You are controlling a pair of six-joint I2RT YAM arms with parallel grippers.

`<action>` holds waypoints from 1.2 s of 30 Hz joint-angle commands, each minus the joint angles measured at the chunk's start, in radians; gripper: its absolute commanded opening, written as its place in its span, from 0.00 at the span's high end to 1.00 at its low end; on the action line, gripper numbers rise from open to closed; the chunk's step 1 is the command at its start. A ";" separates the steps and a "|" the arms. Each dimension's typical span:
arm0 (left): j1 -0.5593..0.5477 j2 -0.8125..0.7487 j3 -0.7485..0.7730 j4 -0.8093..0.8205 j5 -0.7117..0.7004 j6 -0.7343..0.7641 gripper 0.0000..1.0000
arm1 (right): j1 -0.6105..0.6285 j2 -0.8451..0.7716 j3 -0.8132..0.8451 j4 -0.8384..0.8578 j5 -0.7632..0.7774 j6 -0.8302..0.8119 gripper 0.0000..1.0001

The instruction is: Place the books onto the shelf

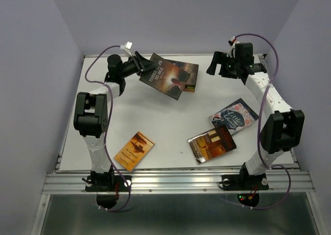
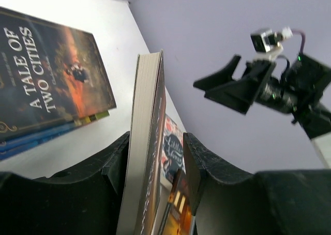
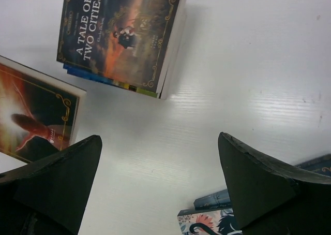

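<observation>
Orange paperback [image 1: 134, 150] flat on the table [image 1: 170, 121], near left. Left gripper [image 1: 146, 67] clamped on one edge of a dark brown paperback [image 1: 168, 75], held tilted above the far left. "A Tale of Two Cities" [image 3: 121, 38] atop a small stack close by. Amber book [image 1: 212, 143] and blue floral book [image 1: 234, 116] touching, near right. Right gripper [image 1: 222, 64] spread wide, empty, far right.

The worktop [image 1: 165, 116] is white, the amber book [image 1: 134, 150] bears a dark figure, the glossy book [image 1: 211, 143] is brown and orange, the floral book [image 1: 234, 116] is dark blue with pale swirls, and the top book [image 3: 121, 38] of the stack is dark brown with an orange glow and gold border.
</observation>
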 commanded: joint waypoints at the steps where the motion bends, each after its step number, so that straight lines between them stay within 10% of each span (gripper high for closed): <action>1: -0.007 -0.034 0.097 -0.041 -0.165 -0.021 1.00 | 0.000 -0.081 -0.034 0.085 0.159 0.064 0.00; 15: -0.064 0.299 0.477 -0.109 -0.325 -0.210 1.00 | -0.009 -0.132 -0.100 0.108 0.122 0.110 0.00; 36: -0.133 0.480 0.686 -0.316 -0.418 -0.034 1.00 | -0.009 -0.112 -0.117 0.110 0.112 0.110 0.00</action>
